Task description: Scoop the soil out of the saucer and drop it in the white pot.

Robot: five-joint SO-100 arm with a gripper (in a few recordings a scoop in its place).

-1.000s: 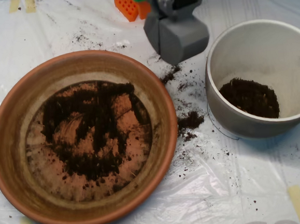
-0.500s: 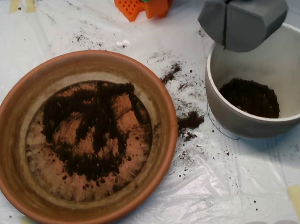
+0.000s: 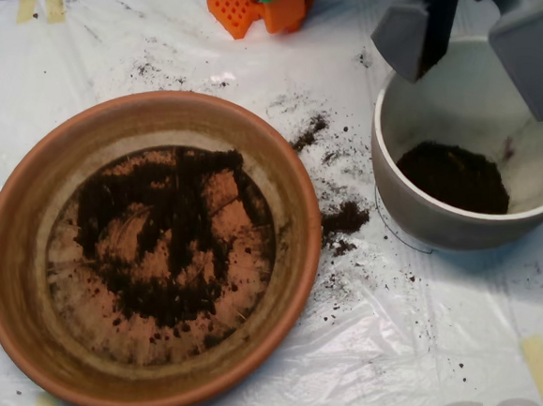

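Soil (image 3: 167, 244) looks dark and crumbly, spread thin in your big orange saucer (image 3: 27, 203) on the left, w/ another pile in the white pot (image 3: 414, 220) on the right. Your scoop (image 3: 474, 46) hangs wide open over that pot. No readable writing.

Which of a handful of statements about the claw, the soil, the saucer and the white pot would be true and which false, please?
1. The claw hangs open above the white pot. True.
2. The saucer has been scooped clean. False: a broad patch of soil still covers its floor.
3. The white pot holds a heap of dark soil. True.
4. The plastic sheet between saucer and pot is free of crumbs. False: spilled soil lies there.
5. The orange block sits inside the saucer. False: it stands on the sheet at the top edge, beyond the saucer.
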